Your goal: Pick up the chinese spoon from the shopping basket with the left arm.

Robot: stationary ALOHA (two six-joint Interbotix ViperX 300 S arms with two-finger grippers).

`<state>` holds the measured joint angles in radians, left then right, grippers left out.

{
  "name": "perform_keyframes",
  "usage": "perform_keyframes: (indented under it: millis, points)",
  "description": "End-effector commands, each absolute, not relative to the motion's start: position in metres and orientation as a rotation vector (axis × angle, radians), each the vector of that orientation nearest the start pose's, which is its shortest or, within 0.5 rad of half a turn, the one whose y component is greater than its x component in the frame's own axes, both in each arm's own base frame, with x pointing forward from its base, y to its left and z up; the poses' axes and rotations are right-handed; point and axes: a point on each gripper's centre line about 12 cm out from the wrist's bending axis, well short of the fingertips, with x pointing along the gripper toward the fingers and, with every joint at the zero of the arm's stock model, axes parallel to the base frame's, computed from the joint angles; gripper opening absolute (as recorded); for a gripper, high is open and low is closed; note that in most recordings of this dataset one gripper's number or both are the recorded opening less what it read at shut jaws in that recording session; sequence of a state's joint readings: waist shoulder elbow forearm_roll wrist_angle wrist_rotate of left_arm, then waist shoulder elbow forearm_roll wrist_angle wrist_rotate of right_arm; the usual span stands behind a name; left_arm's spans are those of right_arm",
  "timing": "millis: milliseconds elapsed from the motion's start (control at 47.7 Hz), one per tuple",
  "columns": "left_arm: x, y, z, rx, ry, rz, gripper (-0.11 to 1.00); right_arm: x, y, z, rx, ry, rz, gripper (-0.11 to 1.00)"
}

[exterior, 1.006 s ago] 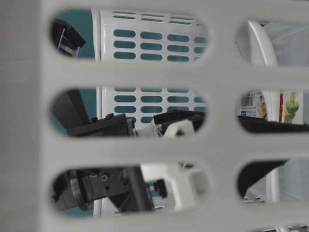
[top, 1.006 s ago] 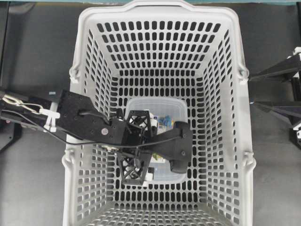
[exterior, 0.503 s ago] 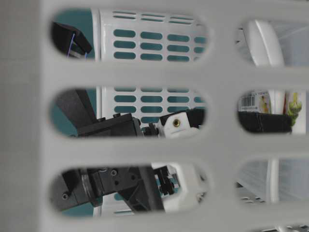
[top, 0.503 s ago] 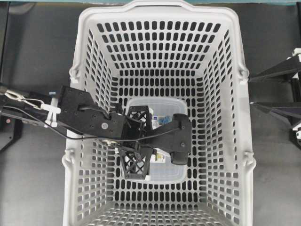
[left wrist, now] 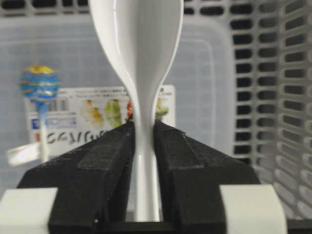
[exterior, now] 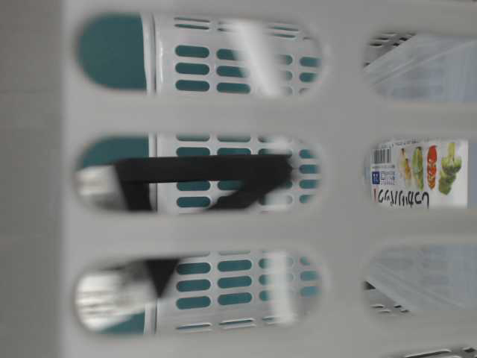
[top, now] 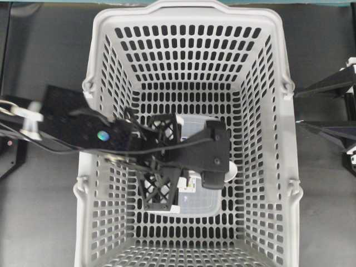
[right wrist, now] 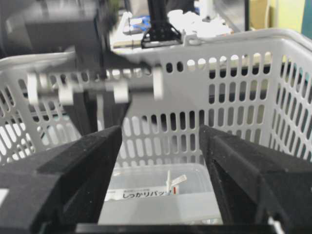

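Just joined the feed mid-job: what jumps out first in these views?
In the left wrist view, the white spoon stands clamped by its handle in the left gripper. Overhead, that arm reaches into the big grey basket, above a clear container. A blue lollipop lies in the container.

This looked like a robotics lab bench rather than a shop or kitchen. A light-grey shopping basket (top: 111, 72) sat on a bare dark tabletop (top: 44, 50) against a teal backdrop (exterior: 112, 52), with black arm stands (top: 328, 105) off beyond the left gripper's (left wrist: 145, 146) far side. Behind the basket, the right wrist view showed cluttered workbenches (right wrist: 190, 19) and equipment.
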<state>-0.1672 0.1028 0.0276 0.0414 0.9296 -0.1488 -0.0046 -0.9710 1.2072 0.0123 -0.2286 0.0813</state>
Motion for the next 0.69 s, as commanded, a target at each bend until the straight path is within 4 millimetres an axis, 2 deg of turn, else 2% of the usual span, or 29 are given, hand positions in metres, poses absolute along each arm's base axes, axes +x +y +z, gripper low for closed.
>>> perform_keyframes:
  millis: [0, 105, 189, 273, 671]
  points:
    - [0.433, -0.071, 0.33, -0.007, 0.985, -0.066, 0.12, 0.197, -0.002, 0.278, 0.101, -0.005, -0.009, 0.63]
    - [0.43, -0.071, 0.358, -0.009, 0.965, -0.067, 0.12, 0.196, -0.002, 0.279, 0.101, -0.01, -0.009, 0.63]
    - [0.43, -0.073, 0.37, -0.005, 0.956, -0.073, 0.12, 0.195, -0.002, 0.28, 0.099, -0.014, -0.011, 0.63]
    - [0.43, -0.075, 0.374, -0.001, 0.96, -0.075, 0.12, 0.195, -0.002, 0.281, 0.099, -0.019, -0.01, 0.63]
    - [0.431, -0.075, 0.367, 0.003, 0.989, -0.074, 0.12, 0.194, -0.002, 0.282, 0.102, -0.025, -0.01, 0.63]
